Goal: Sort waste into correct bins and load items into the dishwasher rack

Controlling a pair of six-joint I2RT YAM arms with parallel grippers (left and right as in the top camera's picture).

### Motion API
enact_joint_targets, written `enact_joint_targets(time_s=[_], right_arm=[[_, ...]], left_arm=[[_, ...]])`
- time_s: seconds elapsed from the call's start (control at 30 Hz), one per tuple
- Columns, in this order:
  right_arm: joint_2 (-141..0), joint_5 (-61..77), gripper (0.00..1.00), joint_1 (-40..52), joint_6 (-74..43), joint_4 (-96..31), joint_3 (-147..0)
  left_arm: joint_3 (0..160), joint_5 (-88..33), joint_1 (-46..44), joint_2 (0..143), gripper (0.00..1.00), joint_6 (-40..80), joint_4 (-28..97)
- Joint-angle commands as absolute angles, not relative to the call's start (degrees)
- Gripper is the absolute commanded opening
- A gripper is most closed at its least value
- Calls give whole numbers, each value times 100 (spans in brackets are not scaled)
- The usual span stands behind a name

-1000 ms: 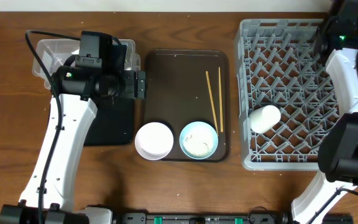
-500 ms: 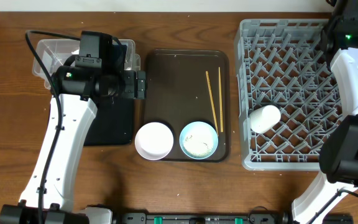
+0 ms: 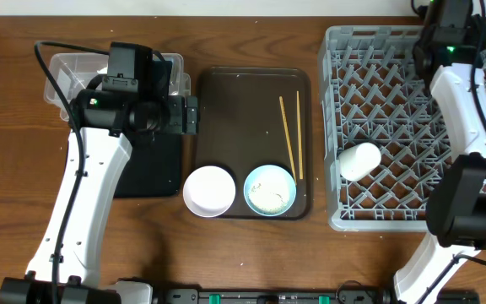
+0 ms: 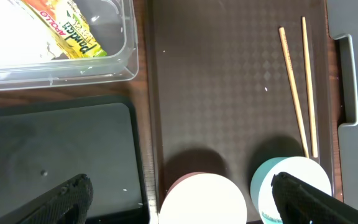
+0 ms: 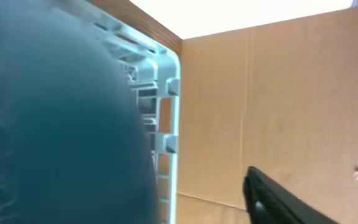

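Now left gripper (image 4: 180,186) wide open, empty; right gripper (image 3: 446,22) unclear behind blurred blue plate (image 5: 55,124).

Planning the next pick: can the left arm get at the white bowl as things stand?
Probably yes. The left claw is open, the white bowl sits uncovered on the brown tray close by, and nothing stands between them.

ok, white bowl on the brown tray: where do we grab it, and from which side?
Probably best to pinch the rim of the white bowl from straight above, one finger inside, one outside. It sits upright, mouth up, so the thin rim is the only edge offered. Take the far side, next to bare serving tray; the light blue bowl crowds its right.
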State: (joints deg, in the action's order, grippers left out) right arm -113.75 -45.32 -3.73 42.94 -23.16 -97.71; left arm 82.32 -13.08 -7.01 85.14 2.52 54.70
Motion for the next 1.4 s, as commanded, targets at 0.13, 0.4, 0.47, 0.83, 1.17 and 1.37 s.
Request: enact_joint_targets(time_s=[0.13,0.4,0.47,0.83,1.17,1.37], right_arm=[[-11301,-4729,82,-108,3852,-2296,-9741],[-10477,-4591,99,40,3409,-2029,-9741],[-10193,-4230,99,84,3153,-2147,-9741],[-9247,2338,99,163,1367,-3662,-9741],[-9568,3811,86,585,515,-4215,-9738],[-10020,2797,75,1267,322,-4995,-9738]], left_arm=[[8272,-1236,-687,8543,95,193,5485],[8272,-1236,-687,8541,95,193,5485],[8272,-1236,-687,8541,95,193,5485],[8272,-1236,-687,8541,95,193,5485],[8272,-1236,-687,8541,95,193,5485],[8272,-1236,-687,8543,95,193,5485]])
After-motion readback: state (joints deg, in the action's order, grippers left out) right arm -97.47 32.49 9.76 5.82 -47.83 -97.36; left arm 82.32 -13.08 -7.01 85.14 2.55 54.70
